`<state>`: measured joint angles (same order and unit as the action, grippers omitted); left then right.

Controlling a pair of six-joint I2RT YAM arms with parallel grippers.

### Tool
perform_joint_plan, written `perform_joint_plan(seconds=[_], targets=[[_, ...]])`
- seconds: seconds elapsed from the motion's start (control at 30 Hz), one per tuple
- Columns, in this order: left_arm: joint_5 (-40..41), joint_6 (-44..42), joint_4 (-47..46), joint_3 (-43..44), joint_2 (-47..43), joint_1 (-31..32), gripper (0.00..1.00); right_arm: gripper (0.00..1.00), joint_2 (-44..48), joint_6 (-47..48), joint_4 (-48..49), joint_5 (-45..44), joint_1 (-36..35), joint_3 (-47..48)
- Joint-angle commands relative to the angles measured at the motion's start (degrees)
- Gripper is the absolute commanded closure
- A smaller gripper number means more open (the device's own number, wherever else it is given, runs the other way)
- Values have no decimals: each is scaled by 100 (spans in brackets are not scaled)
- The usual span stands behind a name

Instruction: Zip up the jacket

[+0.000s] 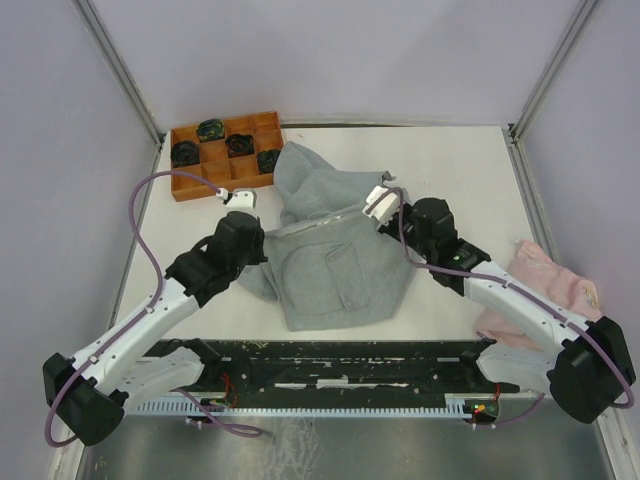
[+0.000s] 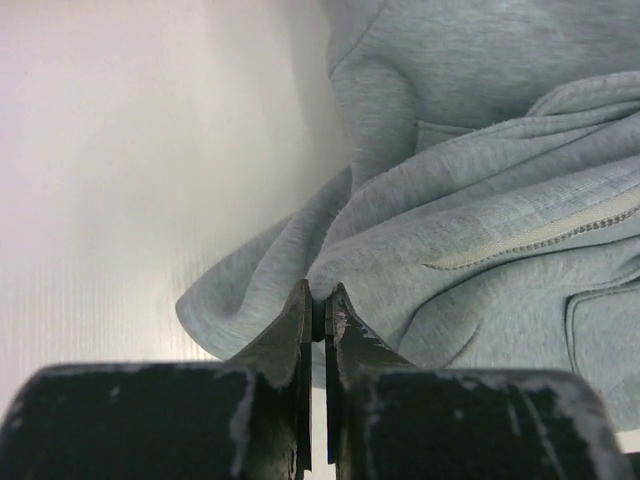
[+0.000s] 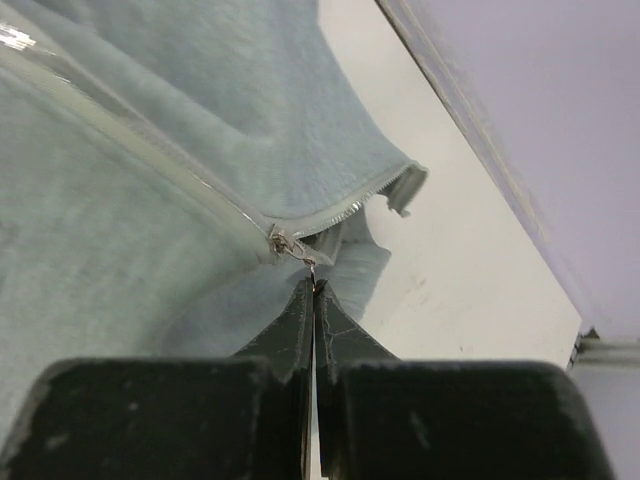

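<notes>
At mid-table the jacket [image 1: 340, 270] lies with its zipper [image 1: 320, 222] running left-right between the arms. The right claw [image 3: 315, 290], closed, pinches the pull [image 3: 311, 263]. Only a short open stretch seems left beyond it, away from the left claw [image 2: 320, 300], which is closed on the jacket's edge.

One grey jacket [image 1: 335, 250] lies mid-frame, one pink cloth [image 1: 560, 270] at the right edge, one orange tray [image 1: 262, 125] in the upper left holding four dark round pieces [image 1: 238, 144], and two robot arms, the left arm [image 1: 150, 310] and the right arm [image 1: 520, 300], reach up from the bottom corners
</notes>
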<state>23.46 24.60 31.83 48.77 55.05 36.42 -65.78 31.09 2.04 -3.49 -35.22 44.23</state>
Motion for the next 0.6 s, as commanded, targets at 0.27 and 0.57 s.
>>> perform_joint_plan(seconds=[0.27, 0.57], targets=[[527, -955, 556, 1825, 247, -963, 97, 100, 27, -645, -153, -641, 1368, 1295], [907, -1537, 336, 2584, 383, -1207, 97, 100, 277, -640, -760, -153, 1591, 1874]])
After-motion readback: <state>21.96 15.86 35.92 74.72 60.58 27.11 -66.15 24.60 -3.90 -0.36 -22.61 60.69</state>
